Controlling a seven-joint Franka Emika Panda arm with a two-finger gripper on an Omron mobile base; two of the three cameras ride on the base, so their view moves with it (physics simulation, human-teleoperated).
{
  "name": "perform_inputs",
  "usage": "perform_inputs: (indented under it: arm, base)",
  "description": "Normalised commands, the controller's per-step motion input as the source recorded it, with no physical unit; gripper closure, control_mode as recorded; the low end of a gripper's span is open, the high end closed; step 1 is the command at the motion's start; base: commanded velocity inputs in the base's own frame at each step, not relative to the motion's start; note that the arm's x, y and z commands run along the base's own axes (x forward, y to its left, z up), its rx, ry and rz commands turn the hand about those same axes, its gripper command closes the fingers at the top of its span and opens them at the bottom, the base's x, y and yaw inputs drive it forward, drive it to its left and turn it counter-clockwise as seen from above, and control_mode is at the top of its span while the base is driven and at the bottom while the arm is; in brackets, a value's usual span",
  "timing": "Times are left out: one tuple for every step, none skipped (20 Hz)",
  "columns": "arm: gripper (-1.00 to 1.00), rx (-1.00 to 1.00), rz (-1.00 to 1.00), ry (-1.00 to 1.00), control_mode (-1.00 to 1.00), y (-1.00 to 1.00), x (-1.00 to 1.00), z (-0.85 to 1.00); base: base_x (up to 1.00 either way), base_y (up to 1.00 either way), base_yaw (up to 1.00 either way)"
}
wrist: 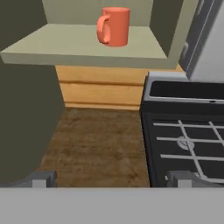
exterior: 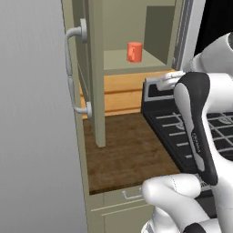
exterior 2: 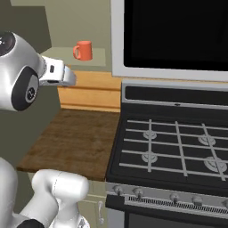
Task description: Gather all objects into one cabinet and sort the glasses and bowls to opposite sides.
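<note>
One orange-red handled cup (wrist: 114, 26) stands upright on the bottom shelf (wrist: 87, 50) of the open olive-green cabinet, handle to its left in the hand view. The base views show the same cup (exterior: 134, 51) (exterior 2: 83, 50) on that shelf. My gripper (wrist: 111, 178) is open, its two fingertips (wrist: 41, 178) far apart with nothing between them. It hovers over the wooden counter, below and short of the shelf, well apart from the cup. The bowl and the other glasses are out of view.
The cabinet door (exterior: 93, 68) stands open at the left, with its grey tubular handle (exterior: 73, 68) facing out. A wooden counter (exterior 2: 75, 138) lies under the cabinet. A black gas stove (exterior 2: 173, 147) borders it on the right, with a dark microwave (exterior 2: 173, 35) above.
</note>
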Motion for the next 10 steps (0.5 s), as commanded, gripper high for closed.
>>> perform_inputs:
  arm:
    - [-1.0,-0.01,0.0,0.0,-1.0,0.37,1.0,0.26]
    - [-1.0,0.0,0.0,0.0,-1.0,0.36,1.0,0.24]
    - [-1.0,0.0,0.0,0.05,-1.0,0.24,0.95,0.25]
    - [-1.0,0.0,0.0,0.11,-1.0,0.27,0.91,0.26]
    - [-1.0,0.0,0.0,0.15,-1.0,0.38,0.84,0.24]
    - [-1.0,-0.02,-0.03,0.26,-1.0,0.49,0.89,0.11]
    - [-1.0,-0.03,-0.05,0.39,-1.0,0.56,0.81,0.0]
    - [-1.0,-0.02,-0.07,0.37,-1.0,0.45,0.62,0.0]
    - [-1.0,0.0,-0.03,0.23,-1.0,0.19,0.34,0.0]
    - [-1.0,0.0,0.0,0.11,-1.0,0.0,0.07,0.0]
  base:
    - [0.0,0.0,0.0]
    - [0.0,0.0,0.0]
    - [0.0,0.0,0.0]
    - [0.0,0.0,0.0]
    - [0.0,0.0,0.0]
    - [0.0,0.0,0.0]
    - [0.0,0.0,0.0]
    - [0.0,0.0,0.0]
    - [0.0,0.0,0.0]
    - [0.0,0.0,0.0]
